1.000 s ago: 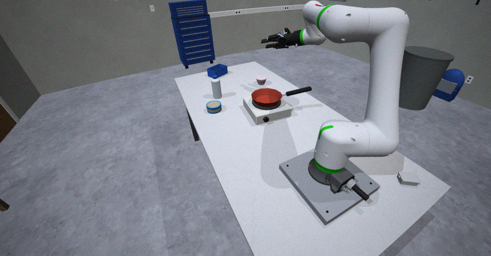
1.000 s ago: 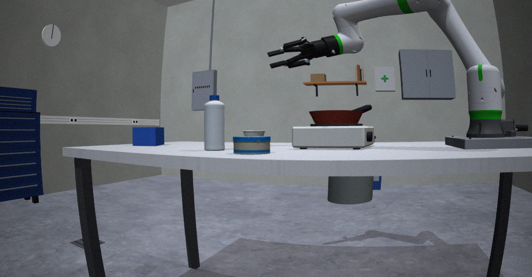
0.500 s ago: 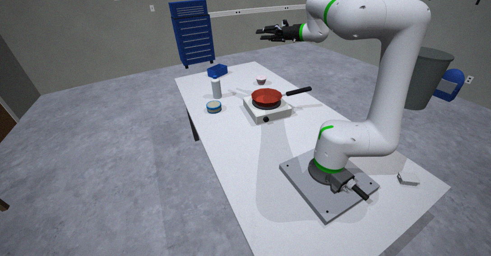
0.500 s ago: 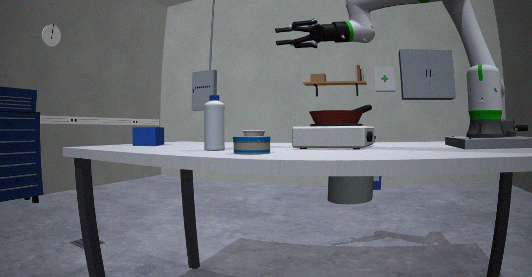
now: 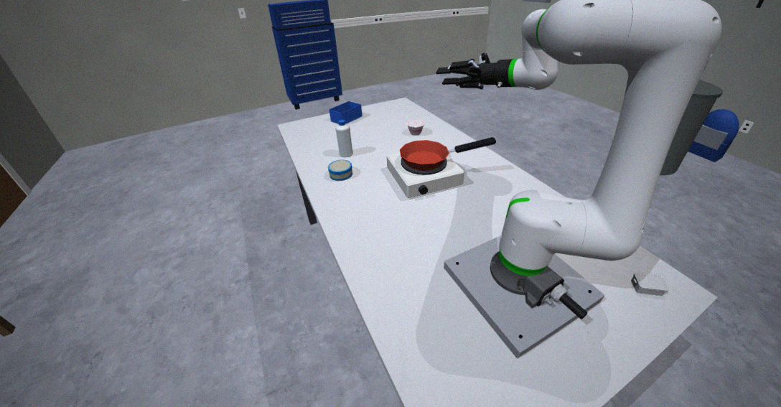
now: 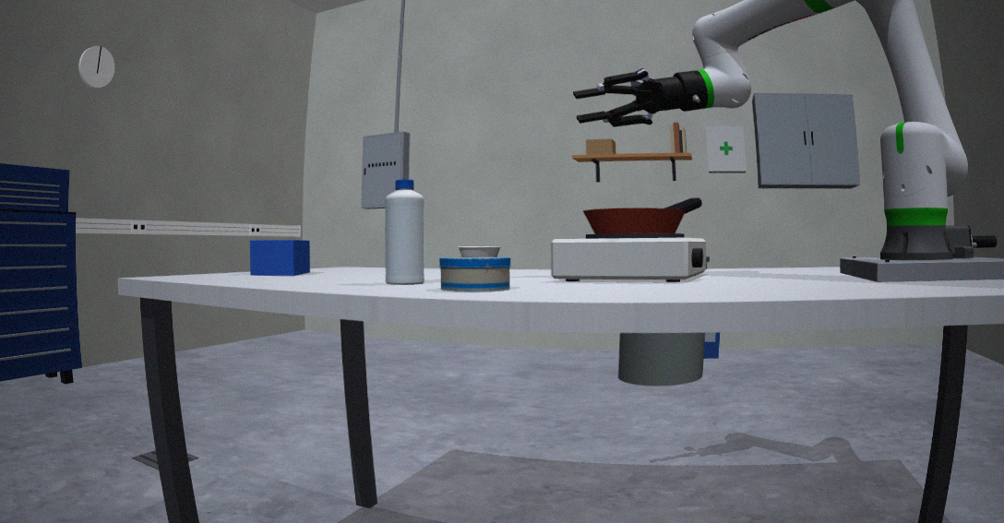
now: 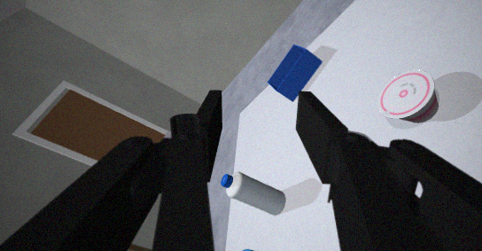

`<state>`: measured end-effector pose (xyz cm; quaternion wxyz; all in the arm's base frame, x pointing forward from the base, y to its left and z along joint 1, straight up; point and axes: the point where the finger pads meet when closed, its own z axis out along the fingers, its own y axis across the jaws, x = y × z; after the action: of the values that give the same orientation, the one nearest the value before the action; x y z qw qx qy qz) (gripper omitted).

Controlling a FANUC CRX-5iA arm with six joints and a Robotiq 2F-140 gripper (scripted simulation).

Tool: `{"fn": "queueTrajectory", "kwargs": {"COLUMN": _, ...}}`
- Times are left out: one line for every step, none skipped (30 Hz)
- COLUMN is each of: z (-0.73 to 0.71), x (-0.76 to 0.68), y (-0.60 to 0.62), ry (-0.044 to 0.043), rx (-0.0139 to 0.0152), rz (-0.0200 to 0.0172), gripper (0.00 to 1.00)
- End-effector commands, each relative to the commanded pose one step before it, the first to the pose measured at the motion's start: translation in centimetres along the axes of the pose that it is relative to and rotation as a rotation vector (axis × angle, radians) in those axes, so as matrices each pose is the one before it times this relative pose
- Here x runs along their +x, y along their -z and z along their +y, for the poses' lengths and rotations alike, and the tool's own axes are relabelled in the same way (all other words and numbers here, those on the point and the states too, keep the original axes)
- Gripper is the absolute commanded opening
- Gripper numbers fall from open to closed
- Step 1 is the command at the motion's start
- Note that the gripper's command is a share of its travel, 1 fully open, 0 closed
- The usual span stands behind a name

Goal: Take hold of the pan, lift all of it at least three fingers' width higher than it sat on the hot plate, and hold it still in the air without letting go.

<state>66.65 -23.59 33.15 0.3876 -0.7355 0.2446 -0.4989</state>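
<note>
A grey-walled room with a mottled grey floor held a long white worktop (image 5: 382,230). On it the red pan (image 5: 423,153) sat on the white hot plate (image 5: 436,178), its black handle (image 5: 474,143) sticking out to the right in the top view, past the plate's edge. The pan rested flat on the burner and nothing touched it.

Just beyond the pan, toward the far end of the worktop, stood a small pink-rimmed cup (image 5: 415,126). To the left of the hot plate were a white bottle (image 5: 343,138) with a blue cap, upright, and nearer the camera a low round blue-banded tin (image 5: 340,169). A blue box (image 5: 344,111) lay at the far left corner.

High above the pan and well apart from it hung the gripper (image 6: 592,105), held roughly level and pointing away from the arm's base. Its black fingers stood partly closed with a plain gap between them, pinching nothing; through that gap the wrist view showed the worktop's edge and the blue box.

The white arm rose from a grey base plate (image 5: 464,281) at the near end of the worktop. A blue tool cabinet (image 5: 306,49) stood against the far wall.
</note>
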Motion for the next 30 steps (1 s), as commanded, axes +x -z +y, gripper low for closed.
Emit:
{"fn": "queueTrajectory", "kwargs": {"z": 1.213, "x": -0.541, "y": 1.781, "ry": -0.01892, "rx": -0.00747, "rz": 0.00326, "gripper": 0.41}}
{"fn": "queueTrajectory", "kwargs": {"z": 1.225, "x": -0.657, "y": 1.602, "ry": -0.02388, "rx": -0.00798, "rz": 0.00354, "gripper": 0.41}}
{"fn": "queueTrajectory", "kwargs": {"z": 0.737, "x": -0.416, "y": 0.989, "ry": -0.01512, "rx": -0.00443, "rz": 0.00260, "gripper": 0.41}}
{"fn": "queueTrajectory", "kwargs": {"z": 0.330, "x": -0.191, "y": 0.449, "ry": -0.00696, "rx": -0.00188, "rz": 0.00129, "gripper": 0.41}}
{"fn": "queueTrajectory", "kwargs": {"z": 0.482, "x": -0.289, "y": 0.667, "ry": -0.01045, "rx": -0.00264, "rz": 0.00205, "gripper": 0.41}}
{"fn": "queueTrajectory", "kwargs": {"z": 0.544, "x": -0.339, "y": 0.768, "ry": -0.01218, "rx": -0.00280, "rz": 0.00255, "gripper": 0.41}}
{"fn": "queueTrajectory", "kwargs": {"z": 0.509, "x": -0.330, "y": 0.734, "ry": -0.01181, "rx": -0.00243, "rz": 0.00264, "gripper": 0.41}}
{"fn": "queueTrajectory", "kwargs": {"z": 0.486, "x": -0.328, "y": 0.716, "ry": -0.01166, "rx": -0.00214, "rz": 0.00277, "gripper": 0.41}}
{"fn": "queueTrajectory", "kwargs": {"z": 0.477, "x": -0.335, "y": 0.718, "ry": -0.01185, "rx": -0.00190, "rz": 0.00298, "gripper": 0.41}}
{"fn": "queueTrajectory", "kwargs": {"z": 0.468, "x": -0.343, "y": 0.720, "ry": -0.01205, "rx": -0.00166, "rz": 0.00320, "gripper": 0.41}}
{"fn": "queueTrajectory", "kwargs": {"z": 0.456, "x": -0.349, "y": 0.719, "ry": -0.01220, "rx": -0.00140, "rz": 0.00341, "gripper": 0.41}}
{"fn": "queueTrajectory", "kwargs": {"z": 0.445, "x": -0.355, "y": 0.718, "ry": -0.01234, "rx": -0.00113, "rz": 0.00363, "gripper": 0.41}}
{"fn": "queueTrajectory", "kwargs": {"z": 0.433, "x": -0.361, "y": 0.717, "ry": -0.01248, "rx": -0.00086, "rz": 0.00386, "gripper": 0.41}}
{"fn": "queueTrajectory", "kwargs": {"z": 0.420, "x": -0.367, "y": 0.715, "ry": -0.01263, "rx": -0.00057, "rz": 0.00409, "gripper": 0.41}}
{"fn": "queueTrajectory", "kwargs": {"z": 0.408, "x": -0.373, "y": 0.714, "ry": -0.01277, "rx": -0.00028, "rz": 0.00433, "gripper": 0.41}}
{"fn": "queueTrajectory", "kwargs": {"z": 0.395, "x": -0.379, "y": 0.712, "ry": -0.01291, "rx": 0.00003, "rz": 0.00458, "gripper": 0.41}}
{"fn": "queueTrajectory", "kwargs": {"z": 0.000, "x": 0.000, "y": 0.000, "ry": 0.00000, "rx": 0.00000, "rz": 0.00000, "gripper": 0.41}}
{"fn": "queueTrajectory", "kwargs": {"z": 0.000, "x": 0.000, "y": 0.000, "ry": 0.00000, "rx": 0.00000, "rz": 0.00000, "gripper": 0.41}}
{"fn": "queueTrajectory", "kwargs": {"z": 0.600, "x": -0.622, "y": 1.129, "ry": -0.02087, "rx": 0.00071, "rz": 0.00784, "gripper": 0.41}}
{"fn": "queueTrajectory", "kwargs": {"z": 0.536, "x": -0.602, "y": 1.062, "ry": -0.02007, "rx": 0.00145, "rz": 0.00806, "gripper": 0.41}}
{"fn": "queueTrajectory", "kwargs": {"z": 0.397, "x": -0.479, "y": 0.826, "ry": -0.01589, "rx": 0.00169, "rz": 0.00675, "gripper": 0.41}}
{"fn": "queueTrajectory", "kwargs": {"z": 0.275, "x": -0.350, "y": 0.594, "ry": -0.01159, "rx": 0.00154, "rz": 0.00513, "gripper": 0.41}}
{"fn": "queueTrajectory", "kwargs": {"z": 0.305, "x": -0.413, "y": 0.686, "ry": -0.01358, "rx": 0.00214, "rz": 0.00624, "gripper": 0.41}}
{"fn": "queueTrajectory", "kwargs": {"z": 0.298, "x": -0.432, "y": 0.702, "ry": -0.01411, "rx": 0.00261, "rz": 0.00675, "gripper": 0.41}}
{"fn": "queueTrajectory", "kwargs": {"z": 0.278, "x": -0.433, "y": 0.688, "ry": -0.01404, "rx": 0.00299, "rz": 0.00700, "gripper": 0.41}}
{"fn": "queueTrajectory", "kwargs": {"z": 0.260, "x": -0.437, "y": 0.679, "ry": -0.01408, "rx": 0.00341, "rz": 0.00730, "gripper": 0.41}}
{"fn": "queueTrajectory", "kwargs": {"z": 0.243, "x": -0.444, "y": 0.674, "ry": -0.01420, "rx": 0.00386, "rz": 0.00766, "gripper": 0.41}}
{"fn": "queueTrajectory", "kwargs": {"z": 0.213, "x": -0.422, "y": 0.628, "ry": -0.01343, "rx": 0.00405, "rz": 0.00753, "gripper": 0.41}}
{"fn": "queueTrajectory", "kwargs": {"z": 0.181, "x": -0.392, "y": 0.570, "ry": -0.01238, "rx": 0.00409, "rz": 0.00720, "gripper": 0.41}}
{"fn": "queueTrajectory", "kwargs": {"z": 0.153, "x": -0.360, "y": 0.515, "ry": -0.01133, "rx": 0.00405, "rz": 0.00681, "gripper": 0.41}}
